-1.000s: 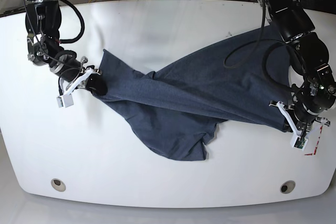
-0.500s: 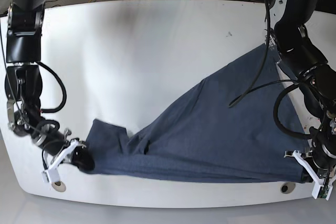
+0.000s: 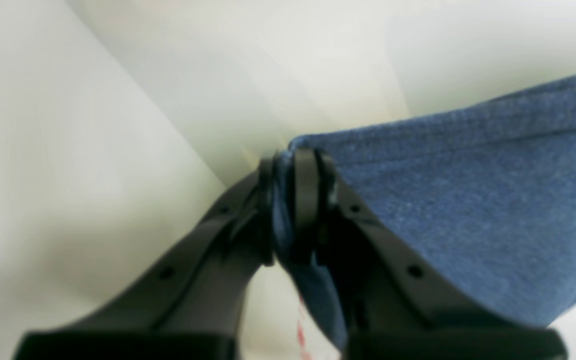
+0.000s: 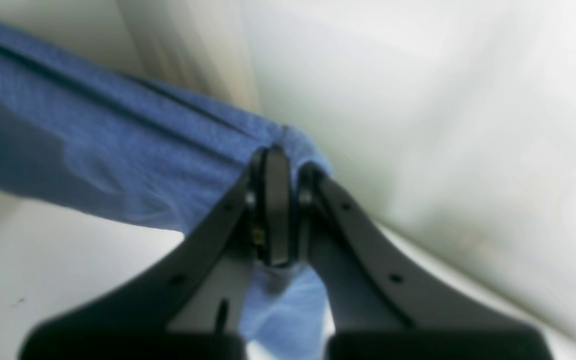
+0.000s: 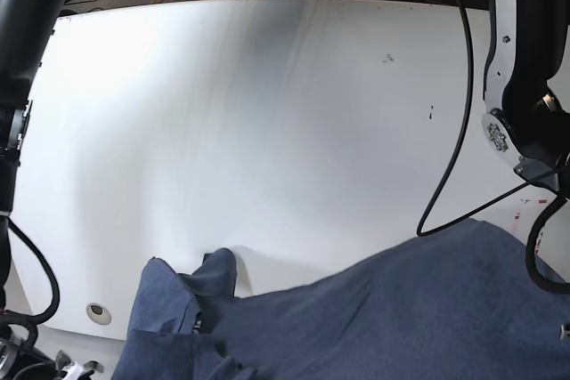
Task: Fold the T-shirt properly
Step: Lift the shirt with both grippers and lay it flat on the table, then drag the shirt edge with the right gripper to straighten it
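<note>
A wide white table point(image 5: 267, 113) fills the scene, and the T-shirt point(image 5: 374, 318) hangs bunched over its near edge, stretched between both arms. The left gripper point(image 3: 293, 200) pinches a hem corner and the right gripper point(image 4: 278, 200) pinches the opposite corner, so both should carry the cloth evenly back over the table before laying it flat. A dangling black cable point(image 5: 459, 122) at the right could snag.

one t-shirt point(image 5: 374, 318) — one table point(image 5: 267, 113) — two arms, two cables.
</note>
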